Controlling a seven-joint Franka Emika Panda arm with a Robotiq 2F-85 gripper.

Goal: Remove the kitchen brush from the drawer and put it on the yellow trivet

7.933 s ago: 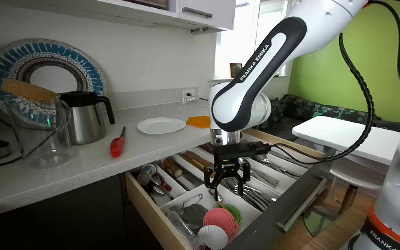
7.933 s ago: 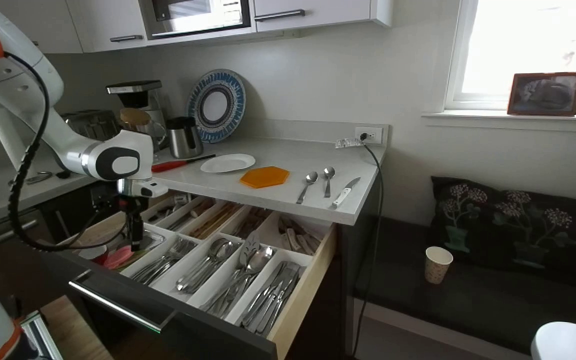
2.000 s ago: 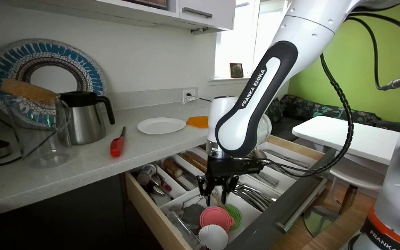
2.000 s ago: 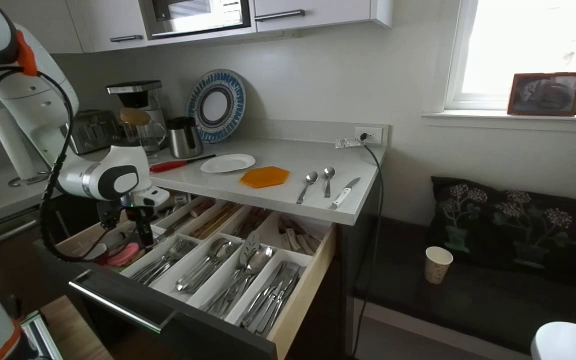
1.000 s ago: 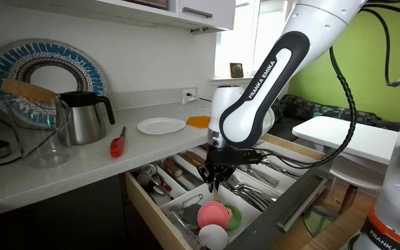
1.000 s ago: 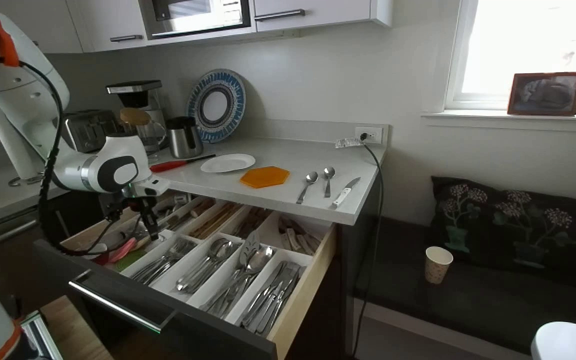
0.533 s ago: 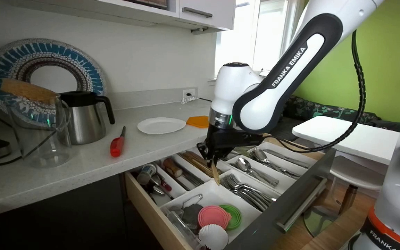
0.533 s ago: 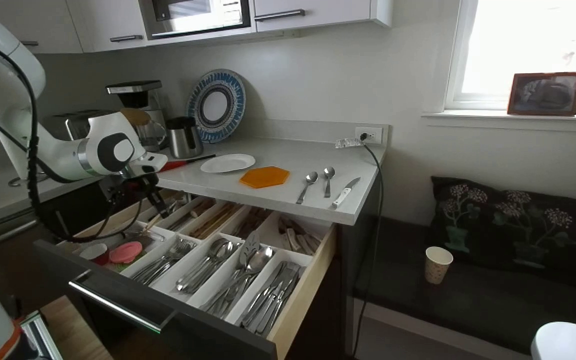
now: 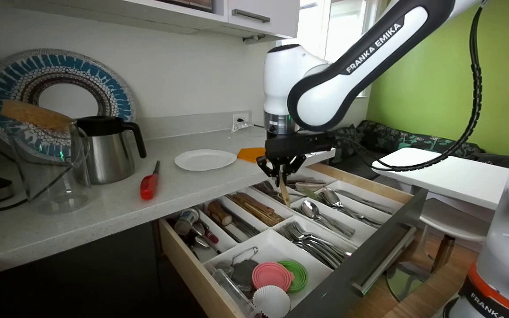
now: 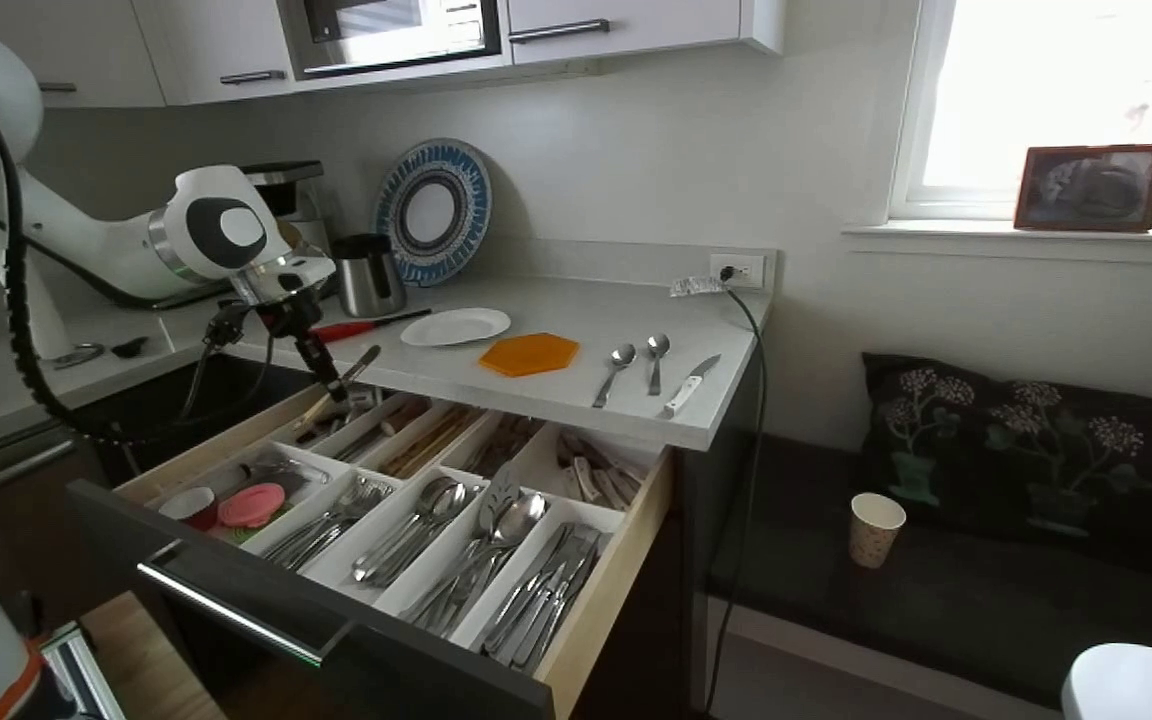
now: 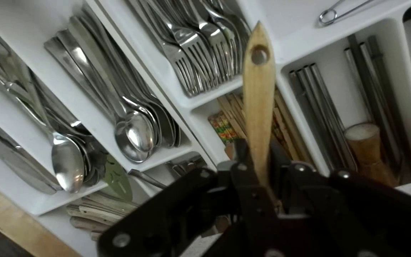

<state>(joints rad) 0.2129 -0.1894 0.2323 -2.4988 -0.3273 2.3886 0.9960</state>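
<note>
One brush [image 11: 259, 107] between the fingers [image 11: 243, 180]

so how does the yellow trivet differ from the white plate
The yellow trivet is orange-yellow; the white plate is plain white. The trivet is six-sided with straight edges, while the plate is round. The trivet also looks slightly smaller than the plate. Both lie on the countertop.

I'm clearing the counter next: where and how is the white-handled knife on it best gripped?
Probably by the handle, from above and from the counter's front edge, pinching across its narrow width: the knife lies flat, handle nearer that edge, blade pointing away.
</note>
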